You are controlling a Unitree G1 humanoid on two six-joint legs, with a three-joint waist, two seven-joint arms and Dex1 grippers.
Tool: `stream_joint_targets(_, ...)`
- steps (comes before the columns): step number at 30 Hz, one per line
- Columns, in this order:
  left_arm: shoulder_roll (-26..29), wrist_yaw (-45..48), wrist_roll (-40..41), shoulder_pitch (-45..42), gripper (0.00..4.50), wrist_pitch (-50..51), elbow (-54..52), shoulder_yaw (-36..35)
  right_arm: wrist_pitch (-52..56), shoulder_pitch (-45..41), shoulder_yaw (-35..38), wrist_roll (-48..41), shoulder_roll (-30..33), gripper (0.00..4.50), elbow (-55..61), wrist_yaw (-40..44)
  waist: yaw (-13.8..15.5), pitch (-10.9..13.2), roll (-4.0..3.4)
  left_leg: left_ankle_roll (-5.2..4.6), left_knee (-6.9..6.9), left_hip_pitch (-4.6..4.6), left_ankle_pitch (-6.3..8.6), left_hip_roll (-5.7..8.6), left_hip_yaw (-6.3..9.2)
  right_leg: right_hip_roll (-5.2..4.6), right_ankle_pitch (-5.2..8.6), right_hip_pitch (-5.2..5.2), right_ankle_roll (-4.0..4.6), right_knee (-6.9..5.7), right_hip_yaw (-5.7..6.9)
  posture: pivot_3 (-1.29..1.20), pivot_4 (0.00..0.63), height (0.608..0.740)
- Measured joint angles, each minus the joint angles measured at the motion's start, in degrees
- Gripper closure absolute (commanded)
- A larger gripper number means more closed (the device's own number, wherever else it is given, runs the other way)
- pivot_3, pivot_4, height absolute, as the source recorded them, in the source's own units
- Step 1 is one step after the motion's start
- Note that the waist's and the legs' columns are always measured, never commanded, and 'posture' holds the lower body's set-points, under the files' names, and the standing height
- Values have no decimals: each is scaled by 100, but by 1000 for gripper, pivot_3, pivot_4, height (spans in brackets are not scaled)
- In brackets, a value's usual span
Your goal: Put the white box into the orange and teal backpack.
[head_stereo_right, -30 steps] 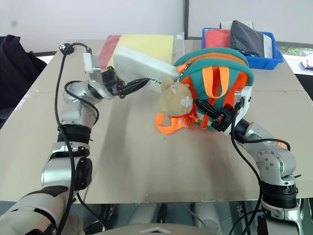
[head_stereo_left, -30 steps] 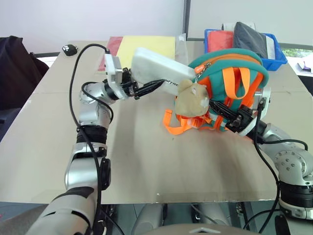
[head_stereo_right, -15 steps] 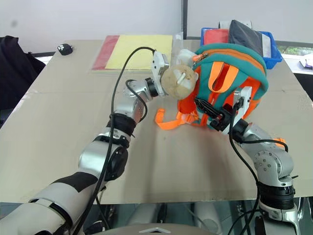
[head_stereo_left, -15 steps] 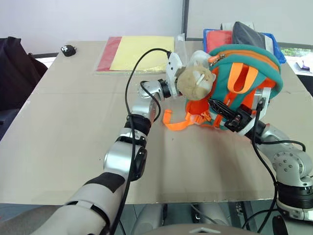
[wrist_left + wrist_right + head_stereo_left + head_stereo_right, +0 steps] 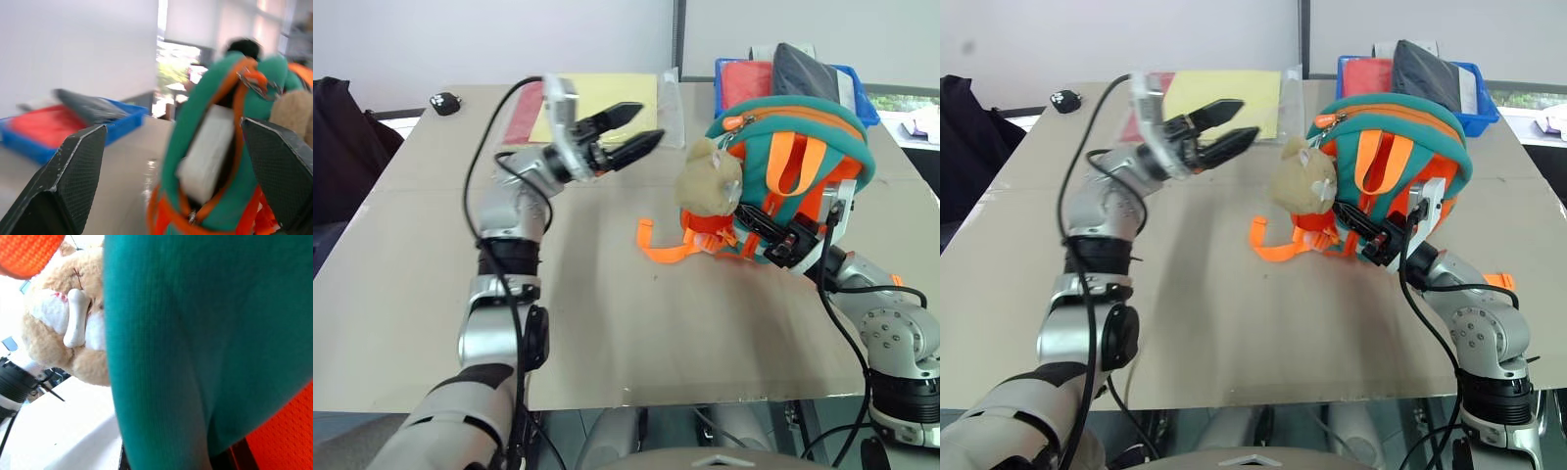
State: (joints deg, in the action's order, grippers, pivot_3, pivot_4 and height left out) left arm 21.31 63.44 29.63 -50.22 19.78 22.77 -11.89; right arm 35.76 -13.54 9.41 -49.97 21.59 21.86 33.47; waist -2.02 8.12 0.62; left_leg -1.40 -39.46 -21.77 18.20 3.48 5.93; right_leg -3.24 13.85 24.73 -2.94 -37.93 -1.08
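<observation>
Two black fingers of the left gripper (image 5: 631, 132) are standing wide apart with nothing between them, up in the air well to the left of the orange and teal backpack (image 5: 803, 157). They are pointing toward the backpack's open mouth. The fingers (image 5: 73, 176) are looking hard and dark, with a fine woven pattern on them.

Going right, the white box (image 5: 208, 154) is sitting inside the backpack's open top, with its long side going down into the bag. One end is showing in the opening. It is looking smooth, flat and hard, with soft round corners. I think the box is already in, so the left arm, the nearer one to the opening, may only need to stay clear.

The backpack is standing upright on the table (image 5: 607, 323). It is soft cloth, teal with orange edges and flat orange straps. A fuzzy tan plush animal head (image 5: 710, 181) is hanging on its left side.

At the backpack's lower right, the right gripper (image 5: 783, 245) is squeezed tight on the backpack, holding it up.

Behind the backpack, a blue plastic bin (image 5: 862, 98) is sitting.
</observation>
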Motion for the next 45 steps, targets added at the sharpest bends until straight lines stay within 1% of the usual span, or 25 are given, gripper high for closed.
stream_joint_targets(3, -132, -278, 108, 342, 29, 278, -512, 98, -1, -3, -10, 1, 0, 4500, -6, 28, 35, -1, 1, 0, -4, -5, 0, 11, 6, -2, 0, -1, 0, 3, 5, 0, 150, 740)
stream_joint_targets(5, -204, -342, 99, 365, 29, 310, -624, 214, -1, -3, -11, 1, 0, 4500, -9, 38, 29, 0, 1, 0, -3, -5, 0, 12, 6, -9, 0, 0, 0, 4, 6, 0, 150, 740)
stream_joint_targets(8, -471, -504, 33, 341, 29, 254, -681, 479, 0, -13, -20, 3, 3, 4500, -33, 63, 13, -1, 1, 1, -2, -2, 0, 11, 6, -8, 0, -1, 0, 0, 5, 0, 150, 740)
stream_joint_targets(9, -661, -691, -90, 230, 266, 124, -472, 569, 0, -25, -36, 9, 1, 4500, -40, 70, 2, -1, 1, 1, -3, -2, -1, 11, 5, -6, 0, 0, 0, -1, 4, 0, 150, 740)
stream_joint_targets(10, -699, -733, -114, 200, 534, 94, -413, 583, 0, -28, -47, 9, 2, 4500, -39, 75, -12, -1, 1, 1, -3, -2, -1, 10, 3, -5, 0, 0, 0, -1, 2, 0, 150, 740)
stream_joint_targets(11, -751, -785, -137, 153, 663, 57, -325, 581, 0, -27, -48, 12, 3, 4500, -40, 77, -18, -1, 1, 1, -2, 0, -1, 10, 2, -5, 0, 0, 0, -2, 1, 0, 150, 740)
stream_joint_targets(13, -948, -993, -177, -61, 1290, -101, 74, 566, 0, -30, -55, 24, 2, 4500, -41, 77, -20, -1, 1, 1, -3, -1, -1, 10, 2, -5, 0, 0, 0, -3, 2, 0, 150, 740)
stream_joint_targets(15, -1069, -855, 15, -71, 2152, -41, 66, 550, 0, -23, -55, 31, 10, 4500, -38, 68, -36, -1, 1, 1, 0, -2, -1, 9, -1, -6, 0, 1, 0, -2, -2, 0, 150, 740)
stream_joint_targets(18, -1149, -601, 722, -15, 2152, 469, -347, 379, 0, 17, -52, 31, 11, 4500, 2, -5, -37, -1, 1, 1, 0, -2, -1, 7, 0, -7, 0, 2, 0, -1, -2, 0, 150, 740)
stream_joint_targets(20, -1062, -559, 1208, -13, 2152, 913, -728, 197, -4, 105, -51, 33, 9, 4500, 39, -22, -36, -1, 1, 1, 0, -1, -1, 5, -1, -6, 0, 2, 0, -3, -3, 0, 150, 740)
stream_joint_targets(23, -822, -498, 1332, 125, 2152, 1251, -1135, 271, -12, 141, -54, 42, 4, 4500, 62, -35, -37, -3, -2, 1, 0, 3, -1, 5, -3, -4, 0, -1, 0, -4, -6, 0, 150, 740)
stream_joint_targets(28, -661, -787, 950, 347, 2152, 1210, -1135, 478, -22, 135, -58, 65, -8, 4500, 62, -48, -25, -3, -2, 1, -1, 2, -1, 6, -2, -1, 0, -1, 0, -1, -4, 0, 150, 740)
stream_joint_targets(31, -602, -1188, 583, 335, 2152, 942, -918, 495, -23, 135, -58, 69, -8, 4500, 62, -48, -27, -3, -2, 1, -1, 3, -1, 6, -3, -2, 0, 0, 0, -3, -4, 0, 150, 740)
stream_joint_targets(36, -601, -1375, 204, 344, 2152, 529, -496, 516, -23, 133, -60, 72, -9, 4500, 62, -45, -24, -3, -2, 1, -1, 1, -1, 6, -3, -2, 0, 0, 0, 0, -4, 0, 150, 740)
stream_joint_targets(38, -586, -1223, 48, 345, 2152, 322, -387, 653, -23, 125, -62, 72, -9, 4500, 62, -45, -20, -3, -2, 1, -1, 1, -1, 9, -3, -3, 0, 0, 0, 0, -3, 0, 150, 740)
stream_joint_targets(40, -535, -848, -175, 330, 2152, 52, -196, 941, -22, 106, -69, 72, -11, 4500, 61, -45, -18, -3, -2, 1, 0, 2, -1, 10, -3, -3, 0, -1, 0, -1, -4, 0, 150, 740)
stream_joint_targets(43, -545, -437, -481, 164, 2152, -417, 500, 1184, -21, 68, -80, 71, -10, 4500, 59, -46, -25, -3, -2, 1, 0, 2, -1, 10, -4, 1, 0, 0, 0, -3, -2, 0, 150, 740)
stream_joint_targets(45, -531, -186, -665, -55, 2152, -761, 1017, 1219, -21, 67, -99, 70, -11, 4500, 59, -45, -29, -3, -2, 1, 0, 2, -1, 10, -4, 7, 0, 1, 0, -2, -2, 0, 150, 740)
